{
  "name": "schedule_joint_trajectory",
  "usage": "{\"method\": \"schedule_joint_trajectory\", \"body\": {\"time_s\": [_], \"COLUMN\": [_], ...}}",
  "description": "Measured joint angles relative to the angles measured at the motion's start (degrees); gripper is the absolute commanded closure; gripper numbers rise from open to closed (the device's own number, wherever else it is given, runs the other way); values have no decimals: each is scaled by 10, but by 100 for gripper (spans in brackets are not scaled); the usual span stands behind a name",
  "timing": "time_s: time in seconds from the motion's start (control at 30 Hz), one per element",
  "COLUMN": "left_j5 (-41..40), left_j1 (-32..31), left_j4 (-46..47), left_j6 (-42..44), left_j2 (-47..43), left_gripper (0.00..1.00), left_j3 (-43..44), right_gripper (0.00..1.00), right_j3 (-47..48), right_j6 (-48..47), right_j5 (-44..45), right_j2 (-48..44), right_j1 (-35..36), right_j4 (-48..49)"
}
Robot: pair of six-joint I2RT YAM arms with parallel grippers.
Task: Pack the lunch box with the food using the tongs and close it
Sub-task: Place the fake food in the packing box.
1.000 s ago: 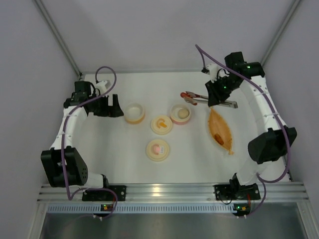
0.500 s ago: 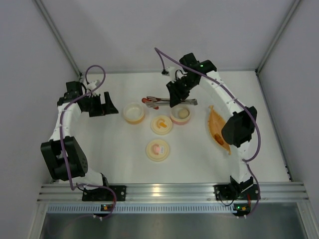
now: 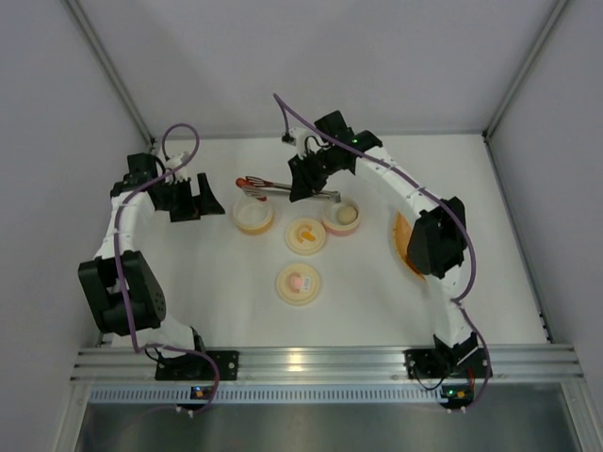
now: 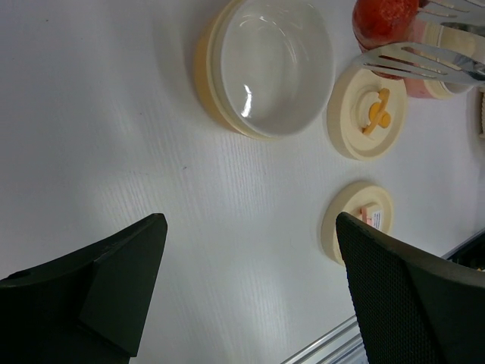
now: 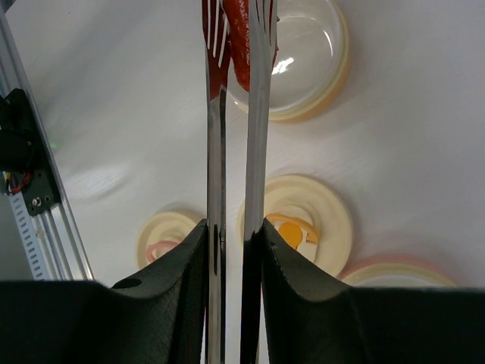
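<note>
Tongs (image 5: 257,136) sit clamped between the fingers (image 5: 178,265) of the right gripper (image 5: 233,235), low in the wrist view. The two metal arms are squeezed almost parallel and run to the top of the frame. At the tines the sausage (image 5: 241,53) is pinched, clear of the table (image 3: 217,282). Just right of it, at the top of that frame, is the yellow box (image 5: 311,53), open and empty. The sausage looks level with the box's left rim rather than plainly over its middle.

Lower in the frame lie the orange lid (image 5: 299,227) and the pink lid (image 5: 167,235), both off. In the overhead view the pink box (image 3: 327,222) at centre holds the ball (image 3: 345,216). The left gripper (image 4: 250,227) is at the left of that view, just beside the yellow box, with its fingers wide apart and holding nothing.

The likely risks:
- The hold on the sausage is only at the tine tips, so a jolt or a slack squeeze could let it slip.
- If the tongs let go at the rim, the sausage may strike the edge and roll across the table.
- The tongs are gripped far from their tips, so they could twist in the fingers and swing off target.
- The tips also point toward the left gripper, so reaching further that way risks a knock.
</note>
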Motion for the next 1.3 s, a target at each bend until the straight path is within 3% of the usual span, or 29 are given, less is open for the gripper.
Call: {"method": "schedule_joint_trajectory", "body": {"time_s": [0.43,1.1,1.3], "left_j5": [48,62,62], "left_j1": [54,53,53], "left_j4": [10,12,12], "left_j6": [-34,-34,-33], "left_j2": [3,38,38], "left_gripper": [2,2,2], "left_j3": [4,15,16], "right_gripper": [100,100,96], "right_j3": [0,-49,-49], "right_j6": [25,19,12], "right_j5": [-15,-30,-30], "right_j2": [64,81,82], "right_j1": [6,9,9], "right_j4": [86,99,96]}}
